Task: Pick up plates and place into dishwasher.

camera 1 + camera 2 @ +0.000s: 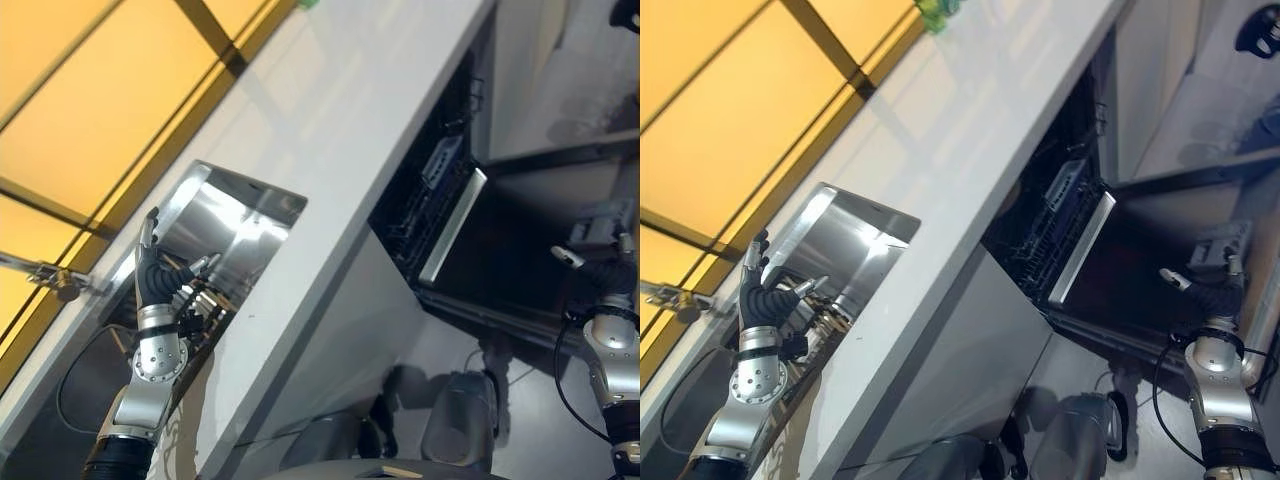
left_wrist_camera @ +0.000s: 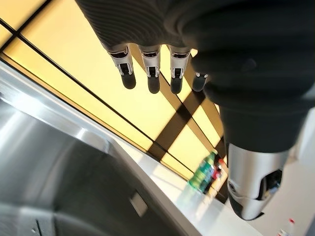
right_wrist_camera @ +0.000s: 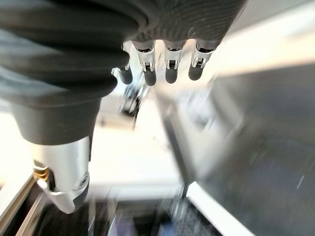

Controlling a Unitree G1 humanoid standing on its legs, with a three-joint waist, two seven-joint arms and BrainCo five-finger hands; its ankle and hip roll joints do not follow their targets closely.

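My left hand (image 1: pixel 155 280) is held up over the stainless steel sink (image 1: pixel 235 215), fingers straight and spread, holding nothing. Its wrist view shows the fingers (image 2: pixel 150 73) above the bare sink basin (image 2: pixel 54 167). Some shiny items (image 1: pixel 205 300) lie low in the sink beside the hand, too unclear to name. The dishwasher (image 1: pixel 430 195) stands open under the counter, its dark rack inside, behind the lowered door (image 1: pixel 540 255). My right hand (image 1: pixel 612 275) hovers above that door at the far right, fingers (image 3: pixel 167 64) straight and empty.
A long white counter (image 1: pixel 340 120) runs between the sink and the dishwasher. A green bottle (image 1: pixel 935 12) stands at its far end by the yellow-lit window. A metal fitting (image 1: pixel 55 280) juts out left of the sink.
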